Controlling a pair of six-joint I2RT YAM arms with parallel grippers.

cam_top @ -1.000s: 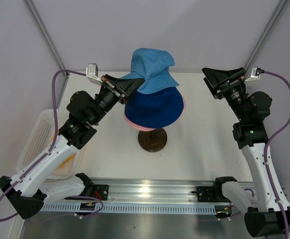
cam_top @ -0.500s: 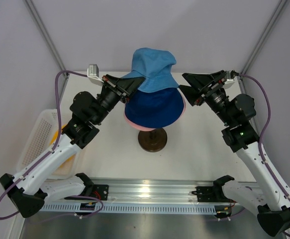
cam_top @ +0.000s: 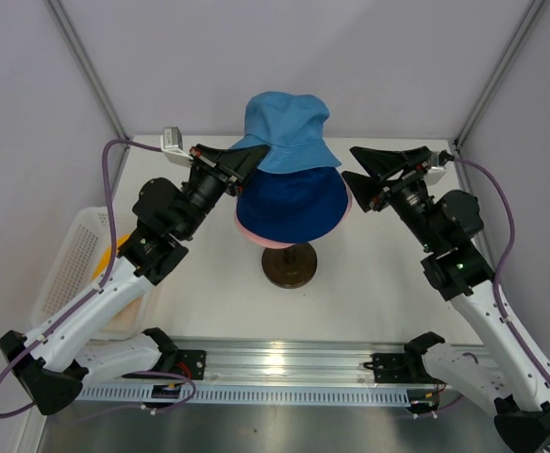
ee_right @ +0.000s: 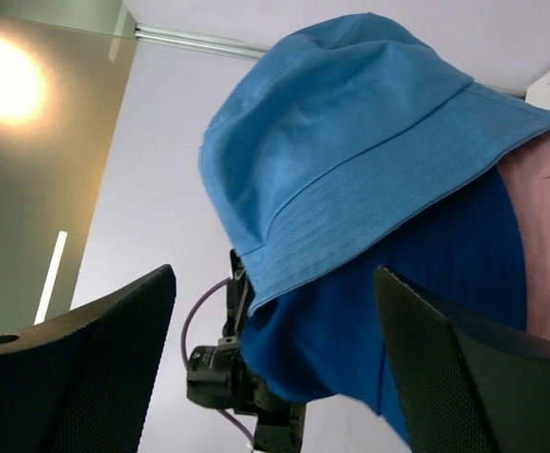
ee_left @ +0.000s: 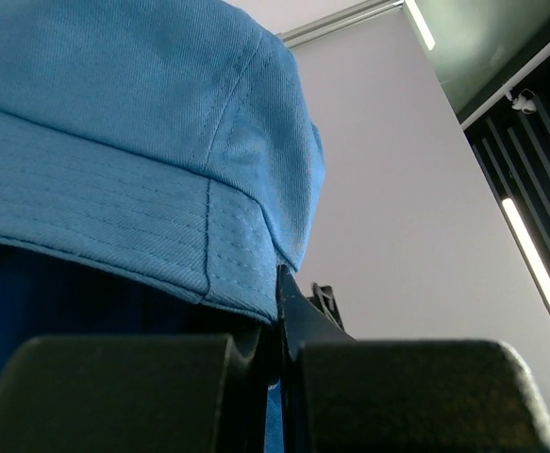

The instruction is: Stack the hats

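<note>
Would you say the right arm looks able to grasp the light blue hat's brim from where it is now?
Probably yes: the right gripper is open just beside the light blue hat, with nothing between it and the brim.

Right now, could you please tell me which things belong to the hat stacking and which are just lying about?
Job: light blue hat, navy hat, pink hat, stand under the hats.
Lying about: basket at the left.

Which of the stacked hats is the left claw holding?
The light blue hat, topmost; left claw pinches its brim. The navy hat and pink hat lie beneath it.
</note>
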